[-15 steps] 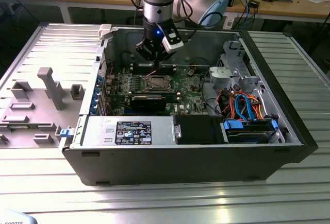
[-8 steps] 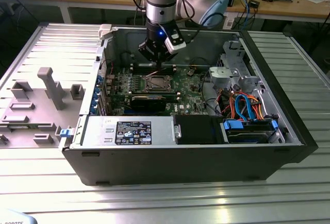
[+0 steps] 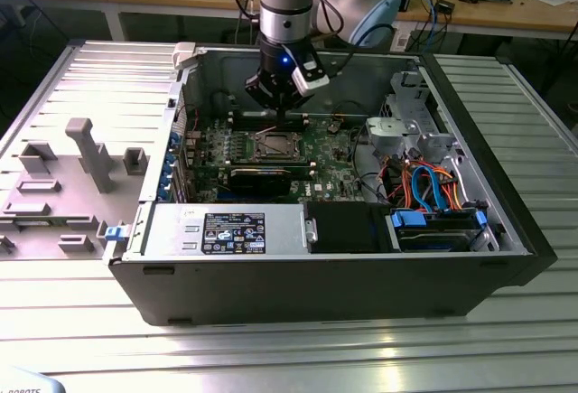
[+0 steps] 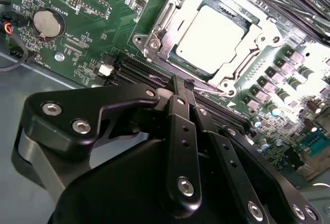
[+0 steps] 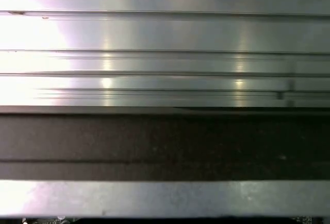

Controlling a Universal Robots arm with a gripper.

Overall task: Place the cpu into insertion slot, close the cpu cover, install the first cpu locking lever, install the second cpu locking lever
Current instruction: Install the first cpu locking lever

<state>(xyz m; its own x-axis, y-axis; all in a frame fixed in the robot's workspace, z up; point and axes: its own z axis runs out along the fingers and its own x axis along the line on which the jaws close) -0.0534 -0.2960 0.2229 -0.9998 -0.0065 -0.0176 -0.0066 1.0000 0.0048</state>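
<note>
Gripper clenched, nothing seen between fingers, tips just beside far edge of insertion slot. Cpu seated inside, cpu cover down over it (thin, springy metal, likely; press frame edge, never chip).

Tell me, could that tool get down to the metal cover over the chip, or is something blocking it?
Probably yes. The tool hangs just beside the cpu cover, inside the open computer case, and no cable or card crosses between them.
</note>
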